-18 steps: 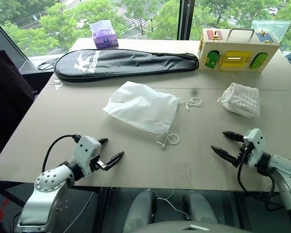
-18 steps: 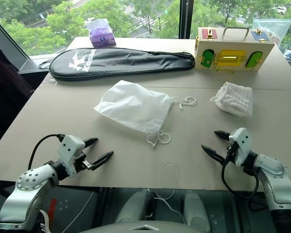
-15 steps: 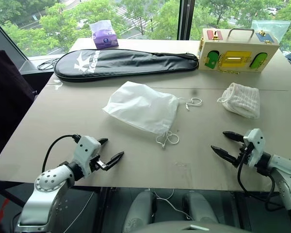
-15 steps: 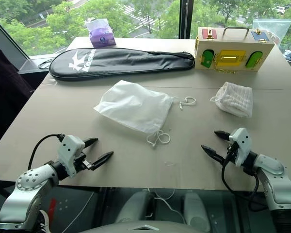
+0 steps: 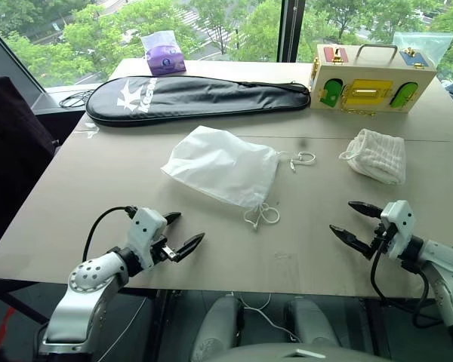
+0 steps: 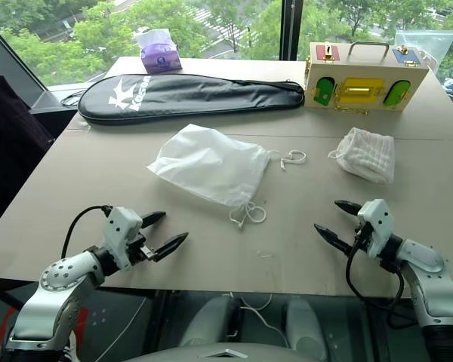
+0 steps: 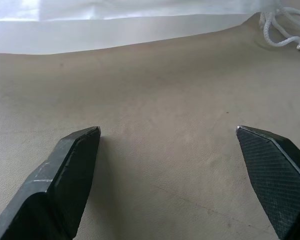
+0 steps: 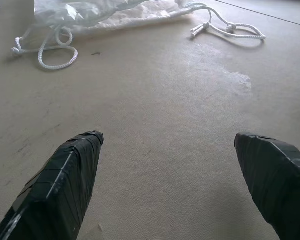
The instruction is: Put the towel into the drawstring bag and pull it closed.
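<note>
Gaping wide, left tool [image 5: 180,232], right tool [image 5: 353,221], both empty

You can make out white brand lettering beginning with a large "K" on the black racket case [image 6: 192,93]; the remaining letters are too small to read.

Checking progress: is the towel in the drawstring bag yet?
Out. The towel lies bunched on the table, apart from the flat drawstring bag.

I see the drawstring bag [image 5: 220,167] lying flat mid-table, white and smooth, cords trailing from its mouth; the ribbed white towel [image 5: 376,154] sits bunched well apart
</note>
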Controlling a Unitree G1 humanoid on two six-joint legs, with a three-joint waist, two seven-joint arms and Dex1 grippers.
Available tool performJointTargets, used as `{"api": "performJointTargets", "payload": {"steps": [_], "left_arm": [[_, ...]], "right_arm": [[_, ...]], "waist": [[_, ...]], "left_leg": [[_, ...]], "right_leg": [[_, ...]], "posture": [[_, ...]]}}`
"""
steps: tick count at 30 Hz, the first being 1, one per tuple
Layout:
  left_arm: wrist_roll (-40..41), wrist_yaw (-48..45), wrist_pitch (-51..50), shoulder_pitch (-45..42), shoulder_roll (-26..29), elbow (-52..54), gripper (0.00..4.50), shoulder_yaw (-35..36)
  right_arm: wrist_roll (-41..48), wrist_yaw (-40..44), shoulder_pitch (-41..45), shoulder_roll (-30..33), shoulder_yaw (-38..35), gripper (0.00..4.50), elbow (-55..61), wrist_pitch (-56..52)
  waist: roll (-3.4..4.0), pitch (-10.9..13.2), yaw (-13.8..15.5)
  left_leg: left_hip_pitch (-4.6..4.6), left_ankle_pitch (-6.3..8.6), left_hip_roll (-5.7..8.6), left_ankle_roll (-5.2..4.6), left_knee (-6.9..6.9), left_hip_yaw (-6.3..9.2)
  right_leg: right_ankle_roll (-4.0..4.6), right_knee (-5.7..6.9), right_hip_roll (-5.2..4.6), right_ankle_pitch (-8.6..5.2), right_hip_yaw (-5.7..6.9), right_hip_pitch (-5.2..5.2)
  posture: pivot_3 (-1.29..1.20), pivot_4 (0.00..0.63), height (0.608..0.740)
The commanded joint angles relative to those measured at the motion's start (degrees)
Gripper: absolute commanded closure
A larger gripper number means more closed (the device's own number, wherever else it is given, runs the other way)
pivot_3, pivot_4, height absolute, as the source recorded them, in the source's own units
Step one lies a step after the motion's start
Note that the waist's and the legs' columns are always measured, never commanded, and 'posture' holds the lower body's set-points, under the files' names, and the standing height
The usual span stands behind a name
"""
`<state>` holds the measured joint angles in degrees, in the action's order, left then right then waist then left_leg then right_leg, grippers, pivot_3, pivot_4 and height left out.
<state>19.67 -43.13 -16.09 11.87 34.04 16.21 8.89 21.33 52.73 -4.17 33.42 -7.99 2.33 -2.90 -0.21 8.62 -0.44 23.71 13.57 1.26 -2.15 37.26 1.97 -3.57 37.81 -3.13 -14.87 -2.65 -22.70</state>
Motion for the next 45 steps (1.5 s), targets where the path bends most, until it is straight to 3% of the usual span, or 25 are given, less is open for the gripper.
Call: {"api": "performJointTargets", "payload": {"steps": [1, 9, 12, 19, 24, 32, 39, 45], "left_arm": [[1.44, -0.23, -0.80, -0.92, -0.16, 2.32, 0.02, -0.22], [2.01, 4.43, -10.74, -10.25, -3.25, 10.96, 0.02, -8.45], [-0.39, 11.09, -18.85, -18.58, -7.86, 12.55, 0.02, -14.98], [-12.91, 23.63, -22.67, -30.74, -19.08, 6.81, 0.02, -29.66], [-24.34, 31.46, -21.65, -34.90, -22.18, 1.23, 0.02, -35.88], [-33.16, 36.60, -25.28, -35.49, -24.44, -1.79, 0.02, -37.00], [-35.37, 39.16, -25.08, -33.89, -28.50, -2.14, 0.02, -35.73], [-39.47, 39.22, -22.10, -32.93, -27.35, -2.10, 0.02, -39.20]], "right_arm": [[0.46, 0.01, 0.04, 0.54, -1.65, 0.00, 1.58, 1.57], [1.56, 2.01, 0.33, 0.35, -0.86, 0.00, 2.35, 2.65], [5.67, 3.55, -0.05, -0.48, -0.63, 0.00, 5.92, 0.55], [8.48, 3.78, 1.29, 0.38, -0.36, 0.00, 10.54, -3.33], [8.07, 3.21, 1.78, 0.33, -0.55, 0.00, 10.74, -3.42], [7.81, 2.28, -0.12, 0.63, -1.05, 0.00, 12.15, -3.56], [8.21, 1.79, -0.79, 1.40, -1.71, 0.00, 13.28, -4.77], [8.55, 2.08, -0.83, 2.29, -1.88, 0.00, 13.50, -5.82]], "waist": [[0.00, 0.00, 0.01], [-0.03, 0.01, 0.36], [-0.02, 0.04, 0.38], [-0.21, 0.13, 0.22], [-0.23, 0.15, 0.24], [-0.23, 0.16, 0.62], [-0.24, 0.16, 1.21], [-0.24, 0.16, 1.21]], "left_leg": [[0.00, 0.00, 0.00, 0.00, 0.00, 0.00], [0.02, 0.00, 0.03, -0.01, 0.09, 0.01], [-0.01, -0.01, 0.04, -0.01, 0.09, 0.01], [-0.01, -0.01, 0.12, -0.01, 0.20, 0.01], [-0.02, -0.02, 0.12, -0.02, 0.20, 0.05], [0.00, -0.01, 0.12, -0.02, 0.20, 0.05], [0.01, -0.01, 0.13, -0.02, 0.21, 0.05], [0.00, -0.02, 0.12, -0.01, 0.21, 0.05]], "right_leg": [[0.00, 0.00, 0.00, 0.00, 0.00, 0.00], [-0.03, 0.01, 0.01, 0.02, 0.04, 0.04], [-0.04, 0.06, 0.07, 0.02, 0.10, 0.06], [-0.09, 0.09, 0.39, 0.03, 0.17, 0.12], [-0.08, 0.14, 0.47, 0.03, 0.18, 0.11], [-0.09, 0.12, 0.43, 0.03, 0.19, 0.10], [-0.09, 0.11, 0.40, 0.02, 0.20, 0.10], [-0.09, 0.12, 0.34, 0.02, 0.19, 0.10]], "posture": [[0.00, 0.150, 0.740], [0.00, 0.150, 0.740], [0.00, 0.150, 0.740], [0.00, 0.150, 0.740], [0.00, 0.150, 0.740], [0.00, 0.150, 0.740], [0.00, 0.150, 0.740], [0.00, 0.150, 0.740]]}}
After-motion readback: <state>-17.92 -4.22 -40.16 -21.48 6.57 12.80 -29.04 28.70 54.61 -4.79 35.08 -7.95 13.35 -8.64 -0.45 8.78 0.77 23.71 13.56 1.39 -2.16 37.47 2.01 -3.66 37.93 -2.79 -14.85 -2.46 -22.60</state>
